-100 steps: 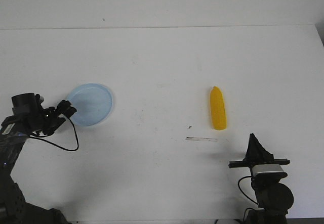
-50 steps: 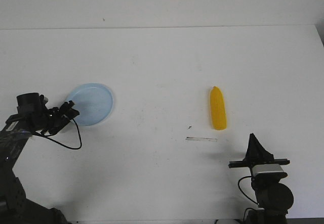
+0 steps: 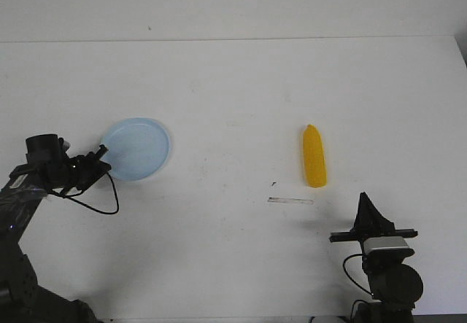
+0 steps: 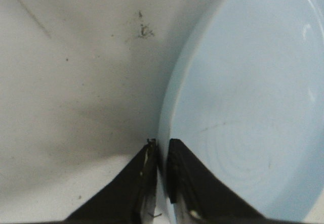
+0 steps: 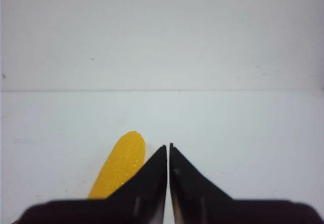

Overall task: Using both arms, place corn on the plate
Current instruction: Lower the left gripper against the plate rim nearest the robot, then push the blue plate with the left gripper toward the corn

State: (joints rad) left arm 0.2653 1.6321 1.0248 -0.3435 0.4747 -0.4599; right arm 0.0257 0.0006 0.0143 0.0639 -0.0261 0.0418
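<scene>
**Thin rim grip may slip; corn not yet taken**

The plate is pinched at its near rim by the left pincer, its fingers drawn narrow around the thin raised edge. So shallow a hold could be lost if the plate is dragged or tilted across the worktop, and the plate could be left short of the corn.

The right pincer is closed on nothing, fingertips together; the corn lies just ahead of it and a little to one side, apart from it. A descent without opening would knock the cob and roll it away.

The corn is seen as smooth, bright yellow-orange, finely dimpled, tapered at its far end.
</scene>
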